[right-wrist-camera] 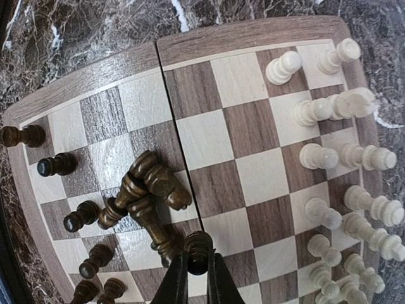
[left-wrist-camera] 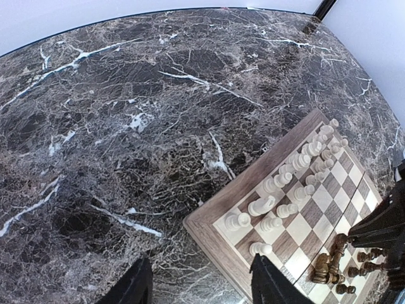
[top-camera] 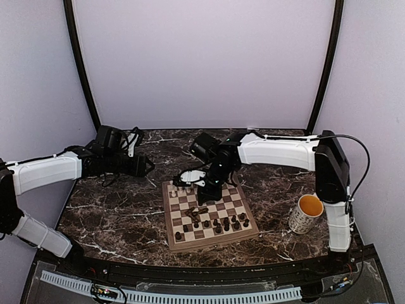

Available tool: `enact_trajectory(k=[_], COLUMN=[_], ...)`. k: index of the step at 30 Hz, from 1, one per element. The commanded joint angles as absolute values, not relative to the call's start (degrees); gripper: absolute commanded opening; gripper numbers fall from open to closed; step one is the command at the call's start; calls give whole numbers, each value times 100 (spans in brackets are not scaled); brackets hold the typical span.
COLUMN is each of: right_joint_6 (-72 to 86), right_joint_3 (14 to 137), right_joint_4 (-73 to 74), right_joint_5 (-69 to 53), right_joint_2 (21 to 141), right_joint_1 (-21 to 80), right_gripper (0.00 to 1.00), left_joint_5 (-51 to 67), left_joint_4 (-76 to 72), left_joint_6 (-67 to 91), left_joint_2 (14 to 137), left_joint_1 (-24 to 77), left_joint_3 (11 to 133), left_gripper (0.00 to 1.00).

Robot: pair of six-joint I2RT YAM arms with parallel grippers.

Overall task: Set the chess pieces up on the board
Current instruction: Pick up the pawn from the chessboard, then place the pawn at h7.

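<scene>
The board point(top-camera: 169, 218) lies in the middle of the marble table. Cream chess pieces point(right-wrist-camera: 345, 158) stand in rows along its far side; in the left wrist view they are the cream pieces point(left-wrist-camera: 278, 183). Dark pieces point(right-wrist-camera: 57, 164) stand near the other side, and a few dark pieces point(right-wrist-camera: 142, 193) lie toppled in a heap mid-board. My right gripper point(right-wrist-camera: 197, 269) is shut on a dark piece point(right-wrist-camera: 197, 244) beside that heap, and in the top view this right gripper point(top-camera: 205, 190) hangs over the board's far half. My left gripper point(left-wrist-camera: 199, 288) is open over bare marble by the board's corner point(left-wrist-camera: 209, 225).
A speckled mug point(top-camera: 308, 212) with a yellow inside stands right of the board, close to the right arm's base. Dark curved posts and pale walls close off the table's back and sides. The left gripper point(top-camera: 145, 166) hovers left of the board's far corner.
</scene>
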State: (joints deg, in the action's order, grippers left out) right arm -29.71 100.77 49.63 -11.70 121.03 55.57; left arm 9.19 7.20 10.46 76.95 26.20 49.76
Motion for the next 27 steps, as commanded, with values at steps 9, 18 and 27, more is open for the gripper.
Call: enact_trajectory(k=[9,18,27], right_joint_6=[-3249,-3287,-3279], right_joint_3=[10475,11219,11898], right_joint_4=[5101,5594,5911], right_joint_5=[-1380,-1571,-1635], right_joint_2=[11911,12678,13113], right_joint_1=[6297,6423,6575], right_gripper=[9,9,10], left_joint_5=[953,987,1076], left_joint_4=[580,589,595], left_joint_6=[1077,1064,1073], left_joint_2=[7598,7493,7487], left_joint_1=[2593,2585,2584], left_joint_3=[5010,4982,5001], left_gripper=[56,56,56])
